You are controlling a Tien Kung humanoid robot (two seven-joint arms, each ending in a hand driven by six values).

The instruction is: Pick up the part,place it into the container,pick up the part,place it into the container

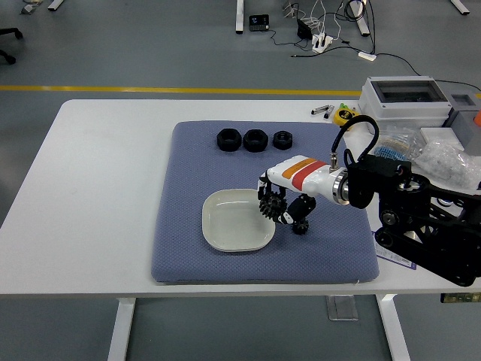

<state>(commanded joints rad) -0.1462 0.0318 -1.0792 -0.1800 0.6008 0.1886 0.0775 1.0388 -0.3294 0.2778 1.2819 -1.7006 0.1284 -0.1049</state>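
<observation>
I see the right hand (pixel 279 204) at frame centre, fingers clamped on a black gear (pixel 270 206), held at the right rim of the white dish (pixel 225 222). A second black gear (pixel 301 225) lies on the blue mat (pixel 188 173) just below the hand. Three black nuts (pixel 255 139) sit in a row at upper centre.

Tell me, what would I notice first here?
The robot's right hand stands out, holding a black gear over the right edge of the white dish in the middle of the blue mat. Three black rings line up along the mat's far side.
</observation>
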